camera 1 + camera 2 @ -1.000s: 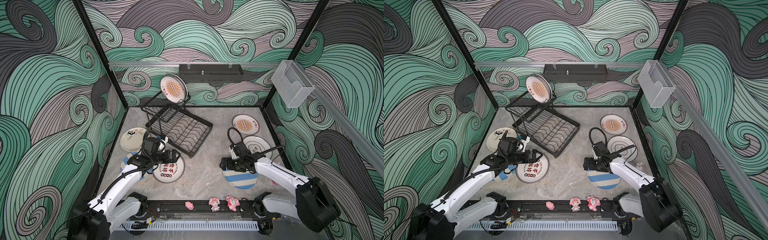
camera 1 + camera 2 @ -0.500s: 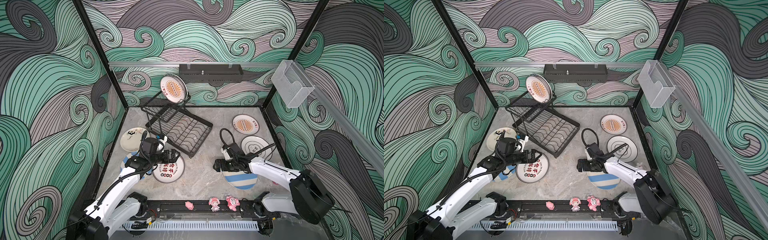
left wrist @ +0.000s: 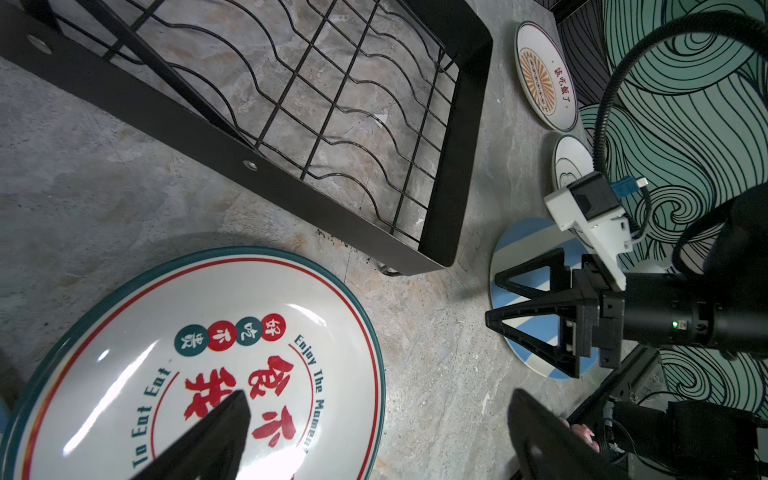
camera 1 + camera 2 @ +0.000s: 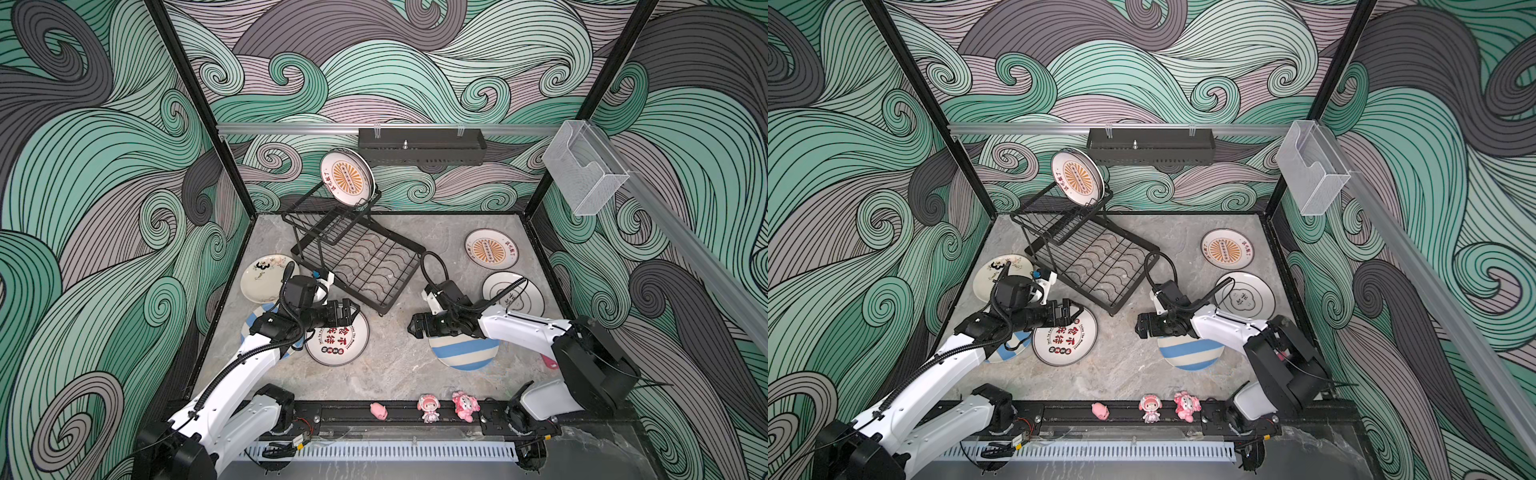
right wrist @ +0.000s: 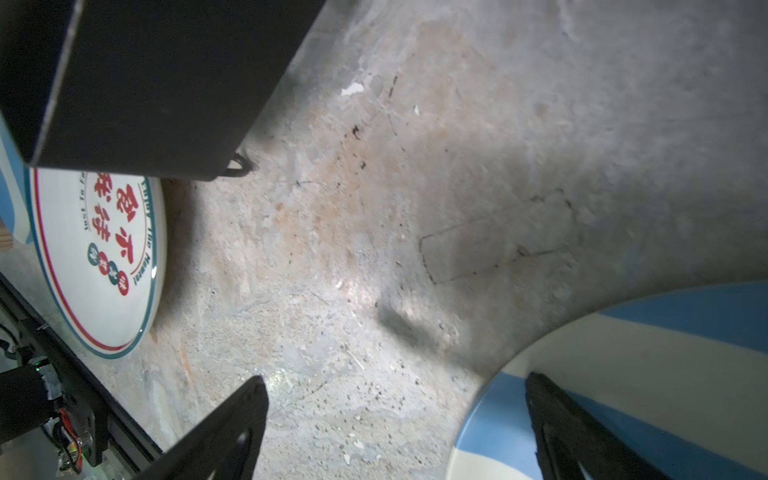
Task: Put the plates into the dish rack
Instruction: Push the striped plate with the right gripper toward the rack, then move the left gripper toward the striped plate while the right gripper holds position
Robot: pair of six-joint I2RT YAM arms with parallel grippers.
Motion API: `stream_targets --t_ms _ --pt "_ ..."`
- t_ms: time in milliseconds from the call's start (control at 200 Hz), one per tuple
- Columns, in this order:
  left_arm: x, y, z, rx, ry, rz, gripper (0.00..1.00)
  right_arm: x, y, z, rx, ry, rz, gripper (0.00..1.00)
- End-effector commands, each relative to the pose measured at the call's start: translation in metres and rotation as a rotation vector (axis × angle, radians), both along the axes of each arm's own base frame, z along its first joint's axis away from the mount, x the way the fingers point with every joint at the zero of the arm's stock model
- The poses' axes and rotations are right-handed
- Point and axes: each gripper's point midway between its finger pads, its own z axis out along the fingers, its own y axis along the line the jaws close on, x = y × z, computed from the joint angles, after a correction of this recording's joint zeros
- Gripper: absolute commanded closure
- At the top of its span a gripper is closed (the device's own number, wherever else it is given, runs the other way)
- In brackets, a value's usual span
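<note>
The black wire dish rack [image 4: 357, 257] stands at the back, with one orange-sunburst plate [image 4: 347, 178] upright in its upper tier. My left gripper [image 3: 378, 405] is open and straddles the rim of the flat white plate with red characters [image 4: 337, 341]. One finger is over the plate and the other over bare table. My right gripper [image 5: 395, 380] is open at the left edge of a blue-striped plate [image 4: 463, 353]. It holds nothing, with one finger over that rim. Another striped plate [image 4: 253, 328] lies under the left arm.
A cream floral plate [image 4: 266, 276] lies left of the rack. An orange-sunburst plate [image 4: 491, 248] and a white plate [image 4: 513, 293] lie at the right. Pink figurines [image 4: 428, 407] sit on the front rail. A black shelf [image 4: 422, 145] and a clear box [image 4: 582, 166] hang on the walls.
My right gripper has moved left toward the table's middle, staying open, and the blue-striped plate has slid left too. The left arm has barely moved.
</note>
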Motion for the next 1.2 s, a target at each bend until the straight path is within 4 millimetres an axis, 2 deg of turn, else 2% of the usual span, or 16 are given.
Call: stream_targets --t_ms 0,165,310,460,555,620,730,886,971,1091,1196 --pt "-0.004 0.005 -0.001 0.024 0.005 0.019 0.01 -0.014 0.019 -0.011 0.038 0.079 0.057 0.05" --pt "-0.007 0.01 0.001 0.041 0.002 0.03 0.01 -0.016 0.043 -0.005 0.089 0.071 0.117 0.07" --pt "-0.007 0.012 0.003 0.042 -0.006 0.035 0.01 -0.014 0.053 0.004 0.115 0.049 0.13 0.07" --pt "-0.008 0.008 0.002 0.031 -0.001 0.022 0.01 -0.014 0.051 0.019 0.124 0.015 0.138 0.07" --pt "-0.007 0.005 0.003 0.032 -0.009 0.01 0.01 -0.012 0.039 0.032 0.088 -0.026 0.125 0.06" --pt "-0.006 0.002 0.002 0.025 -0.007 0.002 0.01 -0.011 0.027 0.04 0.052 -0.049 0.109 0.06" --pt "-0.005 -0.007 0.002 0.01 -0.008 -0.021 0.01 0.0 -0.009 0.048 0.001 -0.07 0.024 0.05" --pt "-0.008 -0.019 -0.003 0.02 -0.001 -0.063 0.01 0.01 -0.083 0.044 -0.098 -0.088 -0.166 0.04" --pt "-0.013 -0.026 -0.006 0.025 0.004 -0.093 0.01 0.015 -0.117 0.04 -0.128 -0.094 -0.26 0.01" --pt "-0.018 -0.038 -0.01 0.015 -0.006 -0.14 0.01 0.022 -0.146 0.03 -0.148 -0.067 -0.343 0.0" --pt "-0.02 -0.052 -0.009 0.006 -0.02 -0.189 0.02 0.025 -0.157 0.022 -0.139 -0.031 -0.375 0.0"
